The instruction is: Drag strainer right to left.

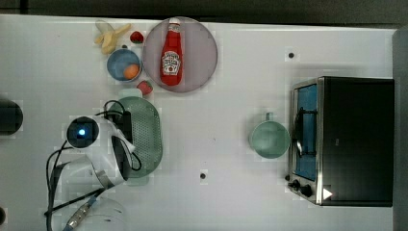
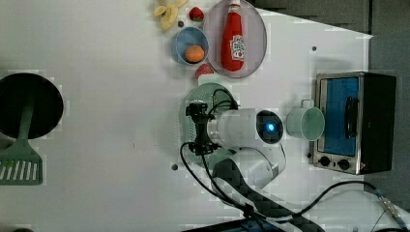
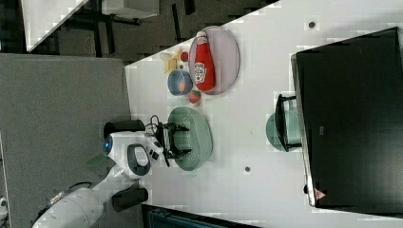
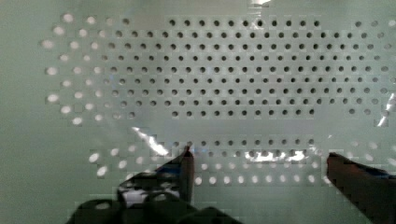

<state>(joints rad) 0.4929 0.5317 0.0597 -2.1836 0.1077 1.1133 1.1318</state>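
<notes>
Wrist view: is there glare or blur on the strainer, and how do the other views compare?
Wrist view: bright glare streaks lie on the strainer near the open fingers, whose tips look soft. Top view: even light, with the strainer partly covered by the arm. Right view: the toaster oven top reads as near-featureless black.

Top view's left of strainer [image 1: 146,134]: robot arm | above: strawberry [image 1: 145,87], bowl [image 1: 123,64] close | right: open table up to cup [image 1: 269,139], oven [image 1: 349,140].
</notes>
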